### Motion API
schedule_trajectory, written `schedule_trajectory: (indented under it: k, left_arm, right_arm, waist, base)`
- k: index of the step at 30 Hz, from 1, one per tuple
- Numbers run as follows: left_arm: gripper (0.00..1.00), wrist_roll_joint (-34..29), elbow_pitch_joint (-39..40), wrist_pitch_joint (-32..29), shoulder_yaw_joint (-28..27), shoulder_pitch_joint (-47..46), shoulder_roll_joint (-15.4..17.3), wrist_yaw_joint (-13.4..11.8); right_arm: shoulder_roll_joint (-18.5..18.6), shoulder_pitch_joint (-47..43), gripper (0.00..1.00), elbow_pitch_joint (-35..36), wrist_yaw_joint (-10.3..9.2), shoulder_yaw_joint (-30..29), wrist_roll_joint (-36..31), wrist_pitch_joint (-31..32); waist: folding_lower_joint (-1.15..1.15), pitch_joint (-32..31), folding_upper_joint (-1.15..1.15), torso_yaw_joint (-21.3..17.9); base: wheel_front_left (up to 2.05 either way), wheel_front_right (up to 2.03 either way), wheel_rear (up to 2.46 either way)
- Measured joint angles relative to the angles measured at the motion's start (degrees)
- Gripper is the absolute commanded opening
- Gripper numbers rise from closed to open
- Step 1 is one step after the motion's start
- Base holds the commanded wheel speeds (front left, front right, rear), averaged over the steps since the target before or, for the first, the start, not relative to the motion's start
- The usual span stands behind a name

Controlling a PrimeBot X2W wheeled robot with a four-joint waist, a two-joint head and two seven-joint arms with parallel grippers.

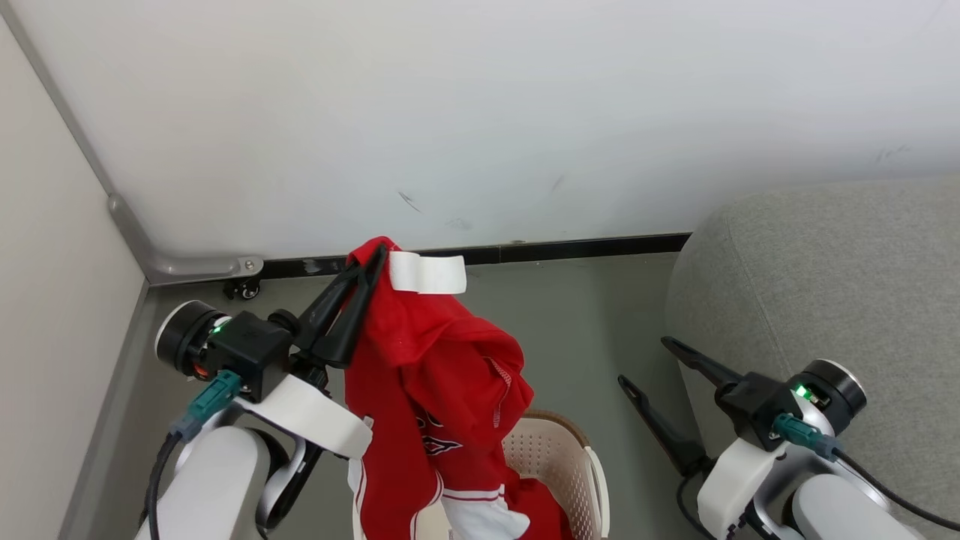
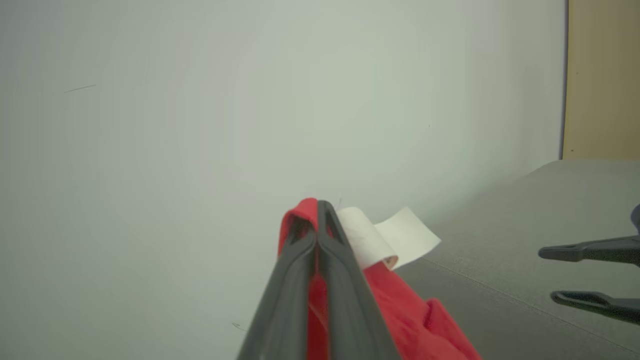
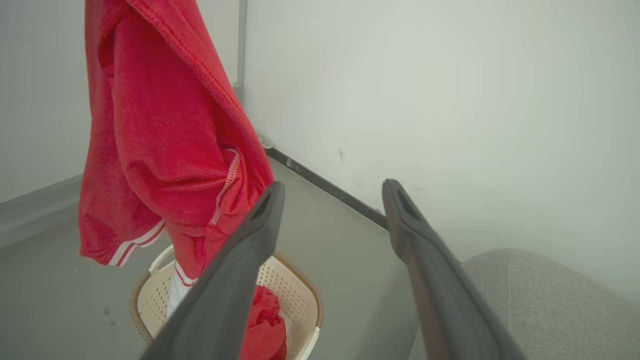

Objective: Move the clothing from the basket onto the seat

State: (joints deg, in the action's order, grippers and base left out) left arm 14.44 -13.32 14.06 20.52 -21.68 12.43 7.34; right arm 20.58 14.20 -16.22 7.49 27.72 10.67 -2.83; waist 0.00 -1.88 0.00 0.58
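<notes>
My left gripper [image 1: 371, 259] is shut on the top edge of a red garment [image 1: 427, 375] with white striped trim. The garment hangs down from the gripper, above the cream perforated basket [image 1: 555, 457], and its white tag [image 1: 427, 274] sticks out beside the fingertips. From the left wrist, the closed fingers [image 2: 317, 205] pinch the red fabric [image 2: 400, 310] next to the tag [image 2: 395, 237]. A second, plain red garment [image 3: 262, 320] lies in the basket [image 3: 295, 290]. My right gripper [image 1: 645, 361] stands open and empty beside the grey seat [image 1: 825, 277], apart from the hanging garment [image 3: 165, 150].
A white wall with a dark baseboard [image 1: 585, 246] runs behind the basket, and a side wall [image 1: 52, 300] closes the left. Grey floor [image 1: 600, 322] lies between basket and seat. The seat's rounded corner [image 3: 540, 295] is just right of my open right gripper [image 3: 334, 186].
</notes>
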Motion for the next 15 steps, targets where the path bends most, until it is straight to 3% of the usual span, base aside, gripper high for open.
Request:
schedule_trajectory:
  k: [9,15]
  left_arm:
    - [0.00,3.3,2.8,0.0,7.8,-1.4,2.7,0.1]
    - [0.00,5.2,3.8,0.0,9.7,-2.5,4.4,0.1]
  right_arm:
    - [6.8,2.5,1.00,1.5,0.01,7.6,3.9,4.1]
    - [9.9,4.1,1.00,2.9,0.02,12.0,7.0,6.2]
  waist:
    - [0.00,-1.7,0.00,-0.5]
    - [0.00,-2.3,0.00,-0.7]
  base:
    - [0.00,0.00,0.00]
    - [0.00,0.00,0.00]
